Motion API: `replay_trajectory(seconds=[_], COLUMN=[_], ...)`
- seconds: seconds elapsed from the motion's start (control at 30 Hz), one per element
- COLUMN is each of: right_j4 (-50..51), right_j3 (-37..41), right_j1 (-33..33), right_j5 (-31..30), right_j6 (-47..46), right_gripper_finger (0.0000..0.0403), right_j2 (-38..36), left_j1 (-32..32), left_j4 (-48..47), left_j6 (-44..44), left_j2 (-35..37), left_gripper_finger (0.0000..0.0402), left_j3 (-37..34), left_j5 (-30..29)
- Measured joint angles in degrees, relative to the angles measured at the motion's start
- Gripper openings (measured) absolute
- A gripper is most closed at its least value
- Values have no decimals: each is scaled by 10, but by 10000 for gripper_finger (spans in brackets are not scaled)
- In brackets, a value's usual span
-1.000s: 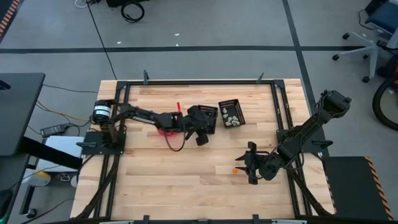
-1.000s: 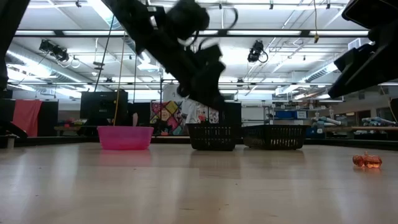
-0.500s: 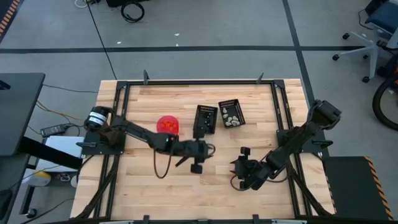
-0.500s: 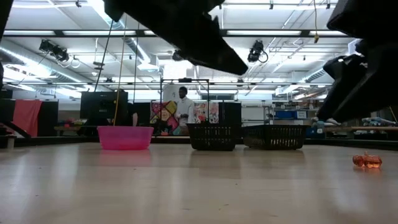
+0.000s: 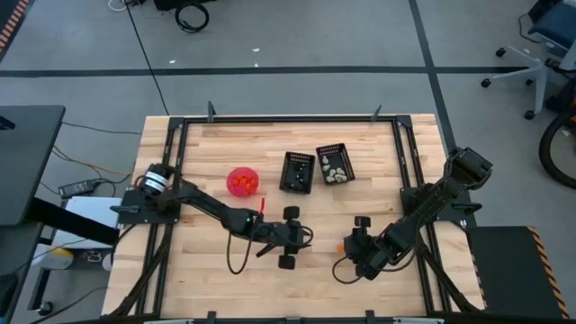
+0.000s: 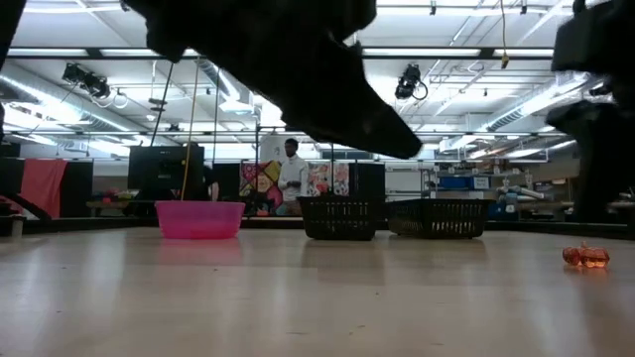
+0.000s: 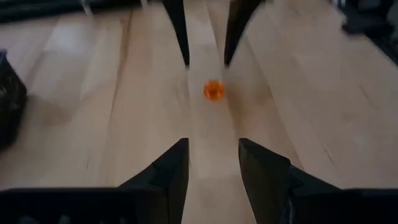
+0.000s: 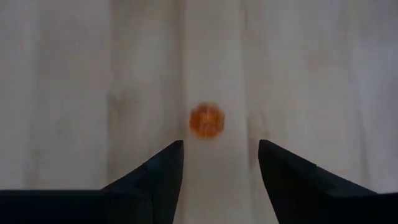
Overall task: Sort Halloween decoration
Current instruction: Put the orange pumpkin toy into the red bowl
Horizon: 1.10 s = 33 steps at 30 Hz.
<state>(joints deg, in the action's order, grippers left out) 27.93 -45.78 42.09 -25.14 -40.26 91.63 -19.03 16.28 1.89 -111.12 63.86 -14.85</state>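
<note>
Orange trinket: a small orange Halloween decoration (image 5: 341, 247) lay alone on the bare table (image 5: 207, 279), at about 5 o'clock from the table's middle, between the two grippers and touching neither; it also showed at the far edge of the low view (image 6: 585, 256).

Right gripper: the right gripper (image 5: 357, 243) sat just beside the trinket at its 3 o'clock, fingers spread wide and holding nothing; its own camera showed the piece (image 8: 206, 121) centred just ahead of the gap, probably lined up that way so the fingers could straddle it.

Left gripper: the left gripper (image 5: 301, 238) lay at the trinket's 9 o'clock, a little farther off, its fingers (image 7: 171, 167) parted and empty; its camera saw the piece (image 7: 213, 89) ahead, with the right arm's fingertips (image 7: 180, 31) beyond it. Both pointed at one piece, so one likely had to yield.

Pink bowl: the pink bowl (image 5: 241, 181) stood at about 10 o'clock from the table's middle and held orange pieces, which suggests that the orange ones go there.

Baskets: two black baskets stood side by side toward 12 o'clock; the left basket (image 5: 298, 172) looked dark inside, contents not discernible, and the right basket (image 5: 334, 165) held pale pieces, so each colour seemed to have its own container.

Judgement: the lone orange piece looked like the last one loose on the table.
</note>
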Motion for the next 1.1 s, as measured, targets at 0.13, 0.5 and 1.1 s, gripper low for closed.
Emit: replay_trajectory(seconds=[0.13, 0.5, 1.1], right_j4=[17, -114, 19], right_j3=[0, 29, -53], right_j1=[-1, -35, -29], right_j5=[8, 3, -54], right_j6=[-30, 29, 8], right_gripper_finger=[208, 207, 193], right_j2=[9, 53, 18], left_j1=[9, 25, 33], left_j4=[72, 16, -148], left_j6=[2, 5, -91], left_j2=[-28, -33, -34], left_gripper_finger=[144, 144, 144], left_j3=[0, 51, 78], left_j5=[0, 48, 51])
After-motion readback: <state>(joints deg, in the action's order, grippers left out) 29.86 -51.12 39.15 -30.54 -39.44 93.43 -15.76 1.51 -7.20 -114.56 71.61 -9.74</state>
